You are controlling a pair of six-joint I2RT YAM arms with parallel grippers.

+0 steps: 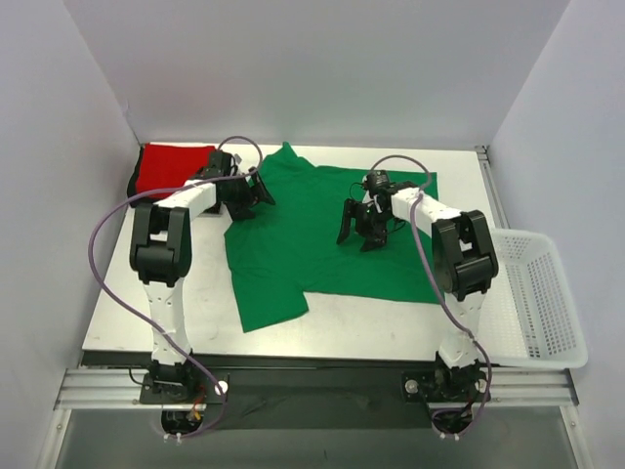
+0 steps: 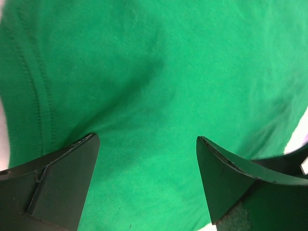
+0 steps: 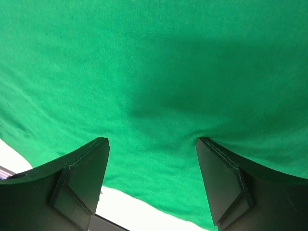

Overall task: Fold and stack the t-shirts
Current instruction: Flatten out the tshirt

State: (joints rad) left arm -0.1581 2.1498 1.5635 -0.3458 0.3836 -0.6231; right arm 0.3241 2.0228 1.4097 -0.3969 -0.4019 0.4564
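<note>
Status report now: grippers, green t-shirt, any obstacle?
Left gripper and right gripper open, holding nothing, over green t-shirt. Shirt spread on table. Red t-shirt far left. Nothing blocking.

Bright, even overhead light; soft shadows, slightly blurred wrist close-ups.

White-walled robot lab booth [image 1: 322, 68]

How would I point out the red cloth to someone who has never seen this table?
Start at the table and go to its far left corner, against the side wall. There, just left of the left gripper, lies the red t-shirt. It is a compact folded block, while the green t-shirt beside it lies spread wide.
</note>
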